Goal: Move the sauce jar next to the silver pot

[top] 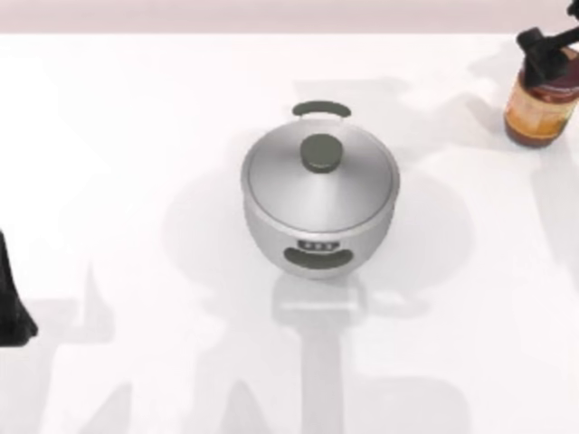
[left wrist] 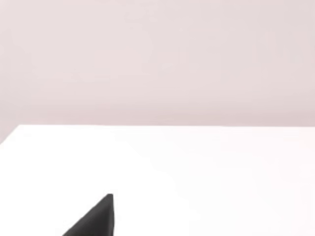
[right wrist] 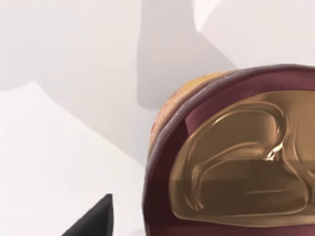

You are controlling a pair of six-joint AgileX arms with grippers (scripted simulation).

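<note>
**Mia:** Where is the right gripper (top: pixel 545 47)?

**Sam:** It is at the far right corner of the white worktop (top: pixel 136 181). It sits right at the top of the small glass sauce jar with the dark brown lid and orange-yellow label (top: pixel 539 107).

**Mia:** Are its fingers holding the jar?

**Sam:** I cannot tell. From above, the dark gripper covers the lid, so I cannot see if the fingers are apart or together. The right wrist view shows only one dark finger (right wrist: pixel 93 220) low in the corner, and the jar (right wrist: pixel 231 162) is very close and fills much of that view.

**Mia:** Is the jar standing up?

**Sam:** Yes, it looks upright in the top view, with its bottom on the worktop.

**Mia:** Where is the pot?

**Sam:** The big round silver pot with a domed lid, a dark grey knob and two dark grey loop handles (top: pixel 320 200) stands in the middle of the worktop. The jar is well apart from it, off to the right and farther back.

**Mia:** And the left arm?

**Sam:** The left gripper (top: pixel 13 298) is parked at the left edge of the worktop, far from the pot. Its wrist view shows one dark finger (left wrist: pixel 96 219) over bare worktop. I cannot tell if those fingers are apart or together.
</note>
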